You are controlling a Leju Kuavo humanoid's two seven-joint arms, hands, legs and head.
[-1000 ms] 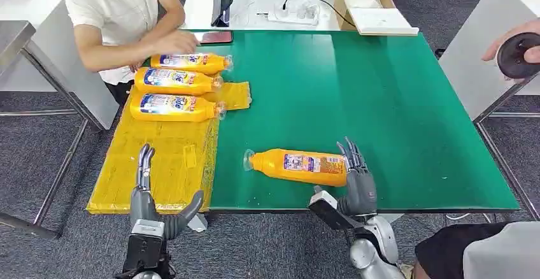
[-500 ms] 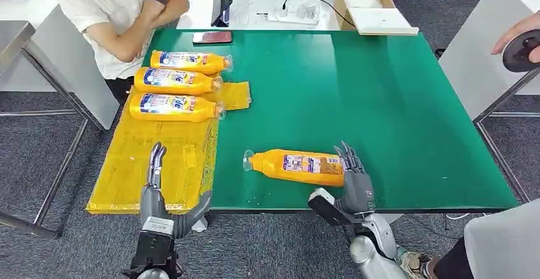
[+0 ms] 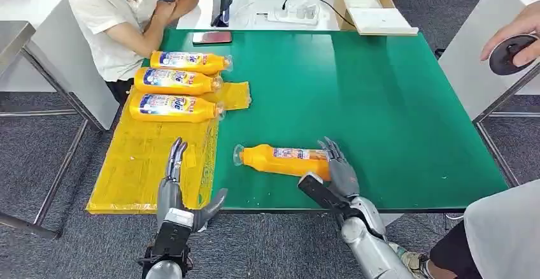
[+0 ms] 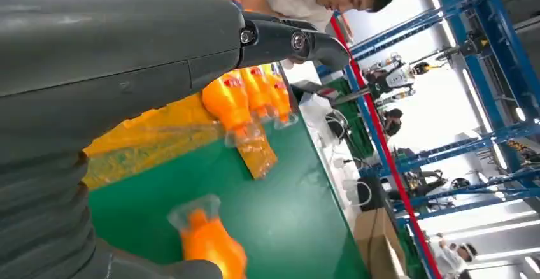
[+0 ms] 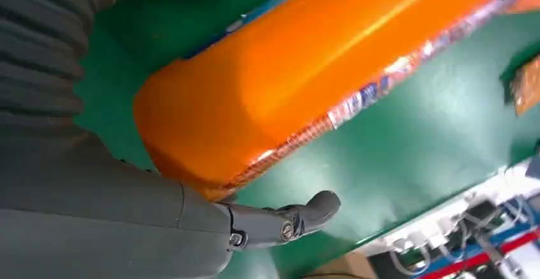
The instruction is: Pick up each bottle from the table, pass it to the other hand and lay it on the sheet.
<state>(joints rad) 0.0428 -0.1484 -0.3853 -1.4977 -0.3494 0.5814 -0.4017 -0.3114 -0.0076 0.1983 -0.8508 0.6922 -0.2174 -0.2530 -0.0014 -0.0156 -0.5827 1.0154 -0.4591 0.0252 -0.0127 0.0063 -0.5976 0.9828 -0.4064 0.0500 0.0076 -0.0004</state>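
An orange bottle (image 3: 283,160) lies on its side on the green table (image 3: 382,100), just beside the yellow sheet (image 3: 146,158), where three more bottles (image 3: 175,80) lie in a row. The right hand (image 3: 335,172) cups the bottle's base, fingers spread around it without a firm hold. The left hand (image 3: 181,193) hovers at the sheet's near edge, fingers extended, holding nothing.

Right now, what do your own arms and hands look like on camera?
Both arms are silver metal with rounded joints and a black block at the wrist. The left hand and right hand are grey, with a thick grey thumb and slim, darker fingers. The wrist views show a grey ribbed cover behind each hand and small screws at the finger joints. I see no loose cables.
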